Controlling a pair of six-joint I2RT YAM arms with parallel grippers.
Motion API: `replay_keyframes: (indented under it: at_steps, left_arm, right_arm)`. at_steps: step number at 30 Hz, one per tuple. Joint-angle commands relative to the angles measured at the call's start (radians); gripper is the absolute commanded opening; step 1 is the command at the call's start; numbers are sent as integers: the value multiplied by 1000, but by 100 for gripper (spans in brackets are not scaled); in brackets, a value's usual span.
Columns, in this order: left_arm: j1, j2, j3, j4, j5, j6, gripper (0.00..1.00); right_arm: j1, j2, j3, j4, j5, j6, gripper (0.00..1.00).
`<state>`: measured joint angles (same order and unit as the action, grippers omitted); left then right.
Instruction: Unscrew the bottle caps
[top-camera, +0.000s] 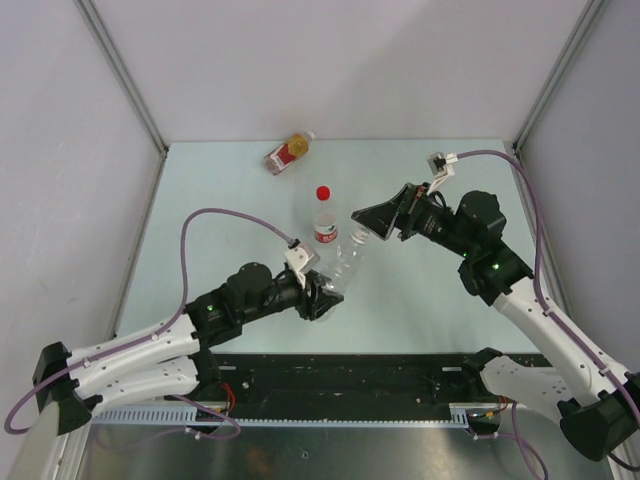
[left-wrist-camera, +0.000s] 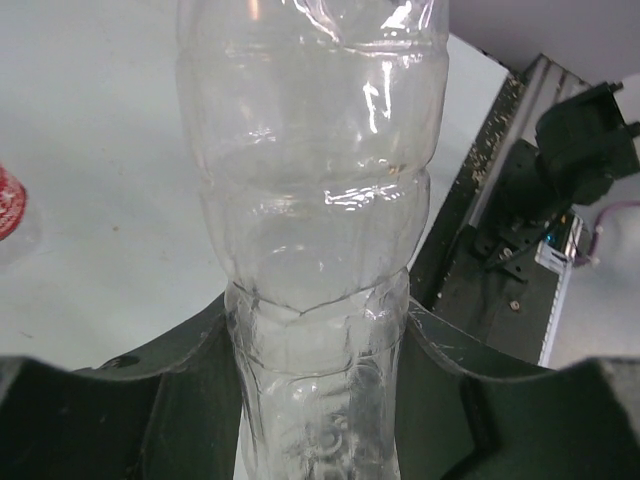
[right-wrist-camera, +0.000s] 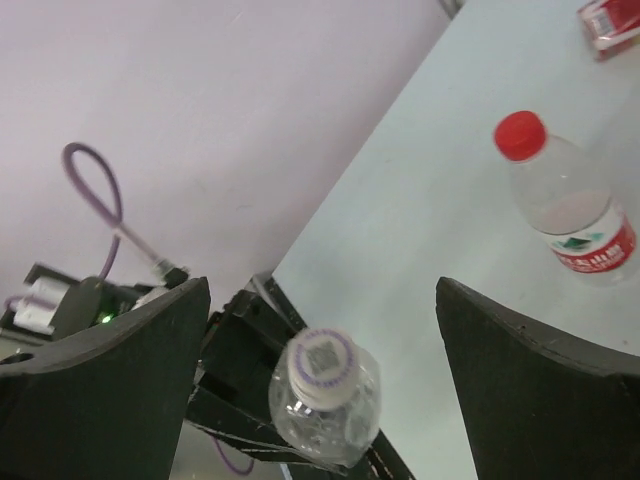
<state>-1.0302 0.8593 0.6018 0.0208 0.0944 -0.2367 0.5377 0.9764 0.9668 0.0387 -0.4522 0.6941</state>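
Ribbed clear plastic bottle (left-wrist-camera: 315, 200) in left pincer (top-camera: 327, 292)

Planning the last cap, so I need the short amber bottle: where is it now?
In the top view the amber bottle lies on its side by the far edge of the table, left of centre, beyond the red-capped bottle.

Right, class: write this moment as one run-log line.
left gripper: shut on unlabelled bottle | right gripper: open, facing white cap | red cap: on

Left pincer (top-camera: 330, 295) clamped tight, right pincer (top-camera: 367, 224) spread wide.
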Motion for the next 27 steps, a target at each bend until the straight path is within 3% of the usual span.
replay_keyframes:
  at_steps: [1,9,18,27]
  left_arm:
    - [-3,-40,52,31,-155,-47,0]
    - [-41,-23,111,-55,-334,-85,0]
    - [-115,44,179,-112,-429,-75,0]
    - [-136,69,203,-134,-444,-64,0]
  right_arm:
    - [26,-19,3,-31,165,37,99]
    - [110,-10,4,-6,251,37,99]
    - [146,33,4,27,266,57,71]
    - [149,34,4,44,288,65,69]
